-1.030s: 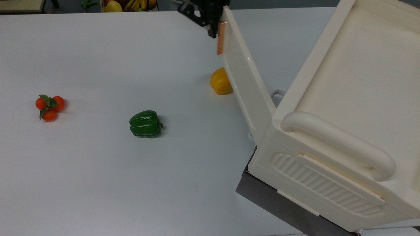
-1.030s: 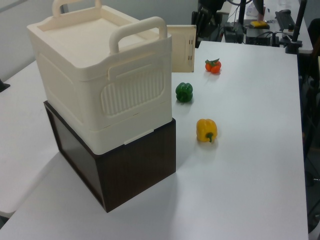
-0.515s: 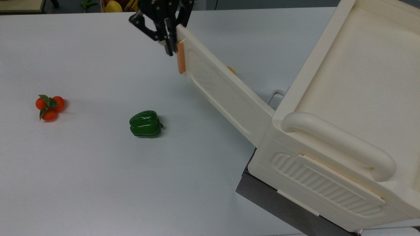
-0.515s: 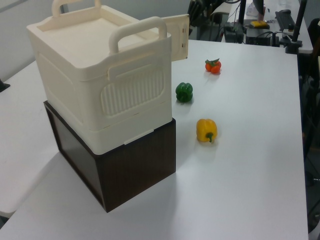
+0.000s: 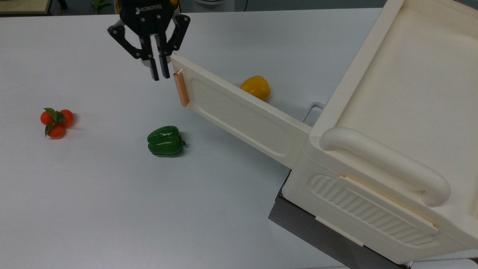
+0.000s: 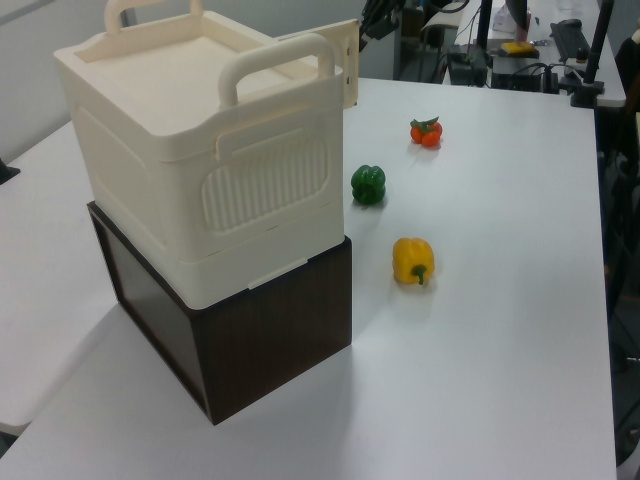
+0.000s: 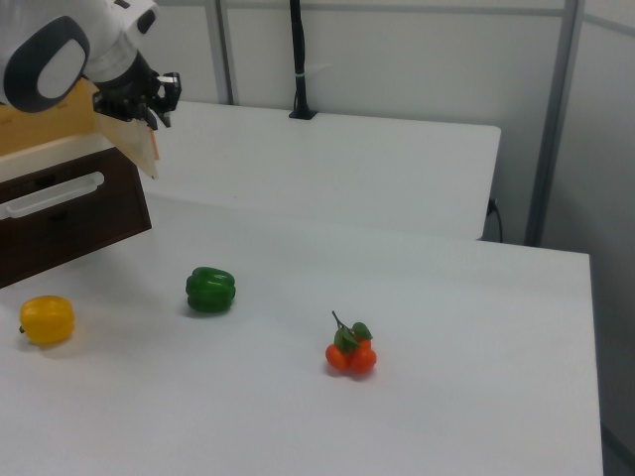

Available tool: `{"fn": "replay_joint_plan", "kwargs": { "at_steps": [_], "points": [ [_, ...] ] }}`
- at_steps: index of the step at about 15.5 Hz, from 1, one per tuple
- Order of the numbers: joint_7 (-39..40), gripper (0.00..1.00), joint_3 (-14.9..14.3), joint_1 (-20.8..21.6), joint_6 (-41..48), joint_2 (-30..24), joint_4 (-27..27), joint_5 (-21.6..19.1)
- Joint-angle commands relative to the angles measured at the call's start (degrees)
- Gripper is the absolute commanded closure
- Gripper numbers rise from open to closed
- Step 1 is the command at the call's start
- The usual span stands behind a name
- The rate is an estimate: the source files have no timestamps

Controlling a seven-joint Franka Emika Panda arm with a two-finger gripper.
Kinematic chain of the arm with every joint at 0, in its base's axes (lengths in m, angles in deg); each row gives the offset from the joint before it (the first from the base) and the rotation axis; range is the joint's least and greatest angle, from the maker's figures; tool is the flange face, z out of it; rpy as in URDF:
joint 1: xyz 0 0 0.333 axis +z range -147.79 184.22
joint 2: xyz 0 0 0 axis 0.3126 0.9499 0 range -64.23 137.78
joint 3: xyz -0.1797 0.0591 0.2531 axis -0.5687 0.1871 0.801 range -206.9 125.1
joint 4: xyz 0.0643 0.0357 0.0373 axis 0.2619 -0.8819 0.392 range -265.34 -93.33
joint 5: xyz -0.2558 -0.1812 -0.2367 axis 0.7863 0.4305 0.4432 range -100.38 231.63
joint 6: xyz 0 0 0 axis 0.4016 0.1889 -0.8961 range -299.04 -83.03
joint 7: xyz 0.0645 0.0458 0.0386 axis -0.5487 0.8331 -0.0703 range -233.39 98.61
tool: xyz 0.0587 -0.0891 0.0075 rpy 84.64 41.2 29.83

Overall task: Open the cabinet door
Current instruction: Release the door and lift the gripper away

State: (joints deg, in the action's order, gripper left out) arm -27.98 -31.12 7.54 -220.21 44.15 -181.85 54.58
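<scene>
Cream cabinet door [image 5: 239, 119] swung wide open, copper handle outermost.

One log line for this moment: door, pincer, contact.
door: swung wide open | pincer: slightly open, off the handle, beside door's free edge | contact: none

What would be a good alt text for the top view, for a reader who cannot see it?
The cream cabinet door stands swung wide open over a white table, and the black gripper hangs just beyond its orange handle, fingers nearly together and holding nothing. On the table lie a green pepper, a yellow pepper behind the door, and a cluster of tomatoes at the top view's left.
</scene>
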Motion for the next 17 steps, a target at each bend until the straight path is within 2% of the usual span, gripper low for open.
{"fn": "replay_joint_plan", "kwargs": {
  "at_steps": [1, 2, 5, 7, 8, 12, 17],
  "points": [
    [0.32, 0.65, -2.56, -1.54, 0.46, -2.18, -0.65, -0.64],
    [0.32, 0.60, -3.61, -1.62, 3.26, -2.80, -0.65, -0.64],
    [0.06, 0.34, -8.09, -1.54, 14.85, -5.43, -0.56, -0.64],
    [-3.09, 0.08, -10.82, -1.28, 22.58, -7.19, -0.56, -0.73],
    [-5.54, 0.00, -11.96, -1.01, 25.67, -7.98, -0.56, -0.73],
    [-13.45, 0.00, -12.41, 1.00, 36.57, -9.66, -0.47, -0.29],
    [-37.35, 0.00, -11.80, 7.68, 40.19, -11.50, 0.67, 1.29]
  ]
}}
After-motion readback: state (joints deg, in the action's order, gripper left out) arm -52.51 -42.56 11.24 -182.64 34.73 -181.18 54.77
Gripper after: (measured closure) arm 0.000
